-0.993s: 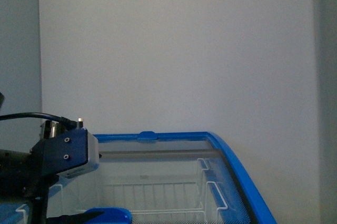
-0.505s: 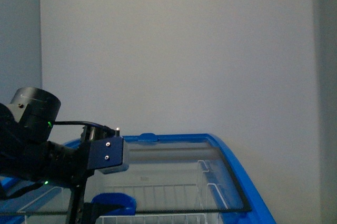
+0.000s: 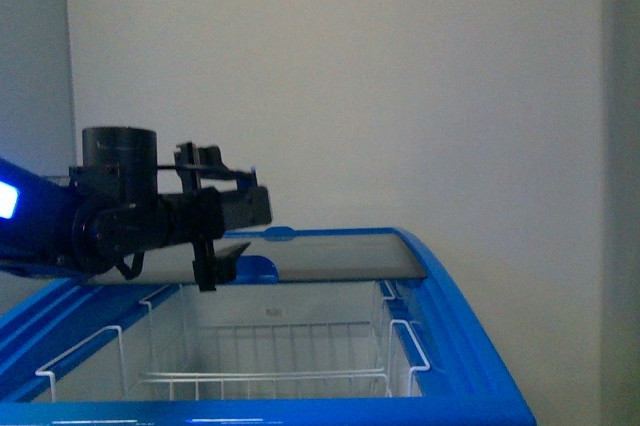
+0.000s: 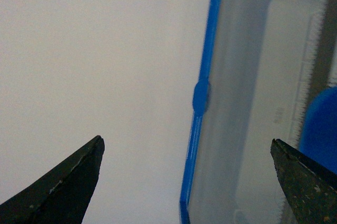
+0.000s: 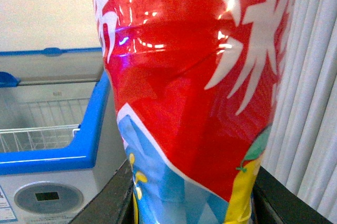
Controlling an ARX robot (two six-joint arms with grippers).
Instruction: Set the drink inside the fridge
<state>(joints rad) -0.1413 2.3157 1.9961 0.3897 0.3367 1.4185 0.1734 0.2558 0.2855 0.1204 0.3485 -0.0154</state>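
Observation:
The drink (image 5: 195,87) fills the right wrist view, with a red label, white characters and a blue and yellow band below. My right gripper (image 5: 192,195) is shut on it, one dark finger (image 5: 108,197) on each side. The fridge (image 3: 455,321) has a blue rim, and its glass lid (image 3: 330,258) is slid to the far end, so the white wire baskets (image 3: 270,356) lie uncovered. My left gripper (image 3: 215,264) hovers over the lid's near edge. In its own view the left gripper (image 4: 185,141) is open and empty. The right arm is out of the front view.
A plain pale wall (image 3: 350,96) stands behind the fridge. The right wrist view shows the fridge (image 5: 52,150) to one side of the bottle, with a round control panel (image 5: 47,196) on its front. White vertical blinds (image 5: 313,103) are on the other side.
The glass lid has slid from covering the fridge to its far end, uncovering the baskets. My left arm has risen and moved toward the back with it.

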